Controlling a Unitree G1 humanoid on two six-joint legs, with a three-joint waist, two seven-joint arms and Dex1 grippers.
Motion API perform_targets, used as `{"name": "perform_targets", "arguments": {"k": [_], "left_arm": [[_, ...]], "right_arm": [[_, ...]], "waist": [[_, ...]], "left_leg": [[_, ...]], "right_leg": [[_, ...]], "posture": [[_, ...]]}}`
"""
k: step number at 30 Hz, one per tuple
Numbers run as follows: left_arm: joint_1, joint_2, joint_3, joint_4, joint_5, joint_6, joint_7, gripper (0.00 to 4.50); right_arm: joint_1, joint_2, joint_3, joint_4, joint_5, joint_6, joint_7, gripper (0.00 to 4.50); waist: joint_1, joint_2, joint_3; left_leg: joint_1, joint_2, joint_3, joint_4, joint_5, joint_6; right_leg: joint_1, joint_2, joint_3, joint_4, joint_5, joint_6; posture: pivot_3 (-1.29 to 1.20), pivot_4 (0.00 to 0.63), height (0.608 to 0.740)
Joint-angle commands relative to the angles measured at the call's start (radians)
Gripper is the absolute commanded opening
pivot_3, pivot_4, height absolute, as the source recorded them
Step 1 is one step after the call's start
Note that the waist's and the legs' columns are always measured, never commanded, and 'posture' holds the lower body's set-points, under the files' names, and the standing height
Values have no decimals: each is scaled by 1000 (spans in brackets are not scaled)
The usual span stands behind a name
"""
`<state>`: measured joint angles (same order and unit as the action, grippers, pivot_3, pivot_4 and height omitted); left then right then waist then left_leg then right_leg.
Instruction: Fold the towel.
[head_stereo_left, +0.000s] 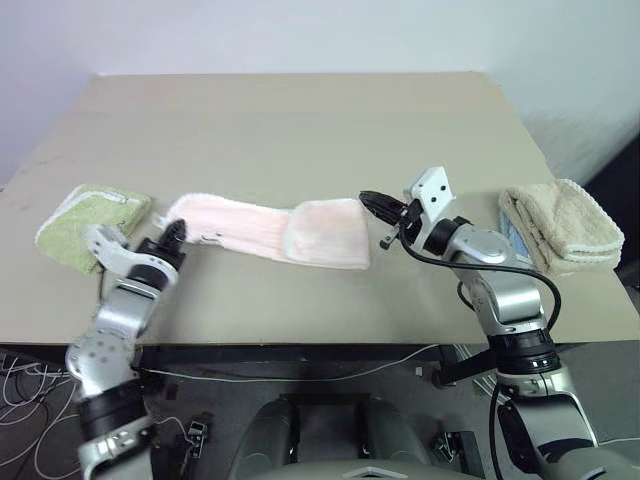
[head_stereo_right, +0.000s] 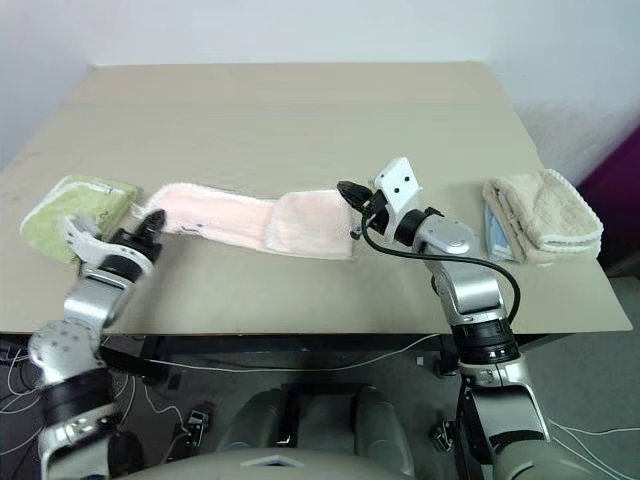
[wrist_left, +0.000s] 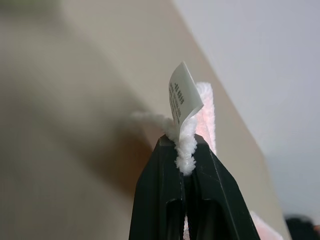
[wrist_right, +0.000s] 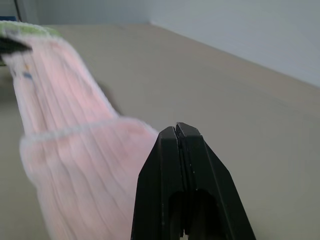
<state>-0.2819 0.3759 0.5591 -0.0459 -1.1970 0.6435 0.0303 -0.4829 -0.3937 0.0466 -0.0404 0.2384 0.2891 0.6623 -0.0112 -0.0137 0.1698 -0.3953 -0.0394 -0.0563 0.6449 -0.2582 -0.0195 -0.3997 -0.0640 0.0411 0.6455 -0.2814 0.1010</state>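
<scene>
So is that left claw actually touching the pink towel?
Touching. In the left wrist view the left gripper is shut on the towel's white edging, pinched between its two black fingers just below the small tag.

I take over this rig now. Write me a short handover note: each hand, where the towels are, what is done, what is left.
Left hand: shut on the white scalloped edge of the pale pink thin cloth towel, beside its label.
Right hand: shut, at the towel's other end; it holds no cloth.
Towel: spread between the hands over the beige table, right end already doubled over.
Light green folded terry towel lies far left, thick beige folded towel far right.
Left: finish the fold, lay it flat.
</scene>
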Motion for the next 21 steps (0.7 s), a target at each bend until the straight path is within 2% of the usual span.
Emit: {"name": "perform_targets", "arguments": {"k": [1, 5, 9, 13, 17, 21], "left_arm": [[-52, 66, -18, -19, 36, 1, -95, 26], [-129, 116, -153, -81, 101, 33, -230, 26], [-188, 114, -332, -172, 179, 52, -364, 26], [-237, 84, -513, -203, 304, 51, -426, 26], [-267, 85, -722, -182, 515, 25, -480, 26], [-277, 77, -803, -131, 635, 35, -496, 26]], "right_arm": [[1, -9, -29, -56, 9, -2, -15, 0], [7, -10, -34, -54, 7, -6, -29, 0], [13, -9, -41, -50, 6, -8, -44, 0], [22, -7, -46, -52, 5, -8, -55, 0], [34, -11, -51, -68, 6, -5, -69, 0], [45, -15, -55, -87, 8, 2, -79, 0]], "waist": [[0, 0, 0], [3, -1, 1], [0, -1, 1], [-4, 0, 1], [-4, 1, 1], [-3, 1, 1]], "left_leg": [[0, 0, 0, 0, 0, 0], [-1, -1, -1, 0, 0, 0], [-6, -1, -1, 1, 0, 0], [-10, -1, 0, 0, 1, -1], [-10, 0, 0, 0, 1, -1], [-10, 0, 0, 1, 1, -1]], "right_leg": [[0, 0, 0, 0, 0, 0], [-1, -1, 0, 0, 0, 0], [-5, -1, 0, 0, 0, 0], [-10, -1, 0, 0, 0, 0], [-10, 0, 1, 1, 0, 0], [-10, 0, 1, 0, 0, 0]], "posture": [[0, 150, 740], [0, 150, 740], [0, 150, 740], [0, 150, 740], [0, 150, 740], [0, 150, 740]]}}
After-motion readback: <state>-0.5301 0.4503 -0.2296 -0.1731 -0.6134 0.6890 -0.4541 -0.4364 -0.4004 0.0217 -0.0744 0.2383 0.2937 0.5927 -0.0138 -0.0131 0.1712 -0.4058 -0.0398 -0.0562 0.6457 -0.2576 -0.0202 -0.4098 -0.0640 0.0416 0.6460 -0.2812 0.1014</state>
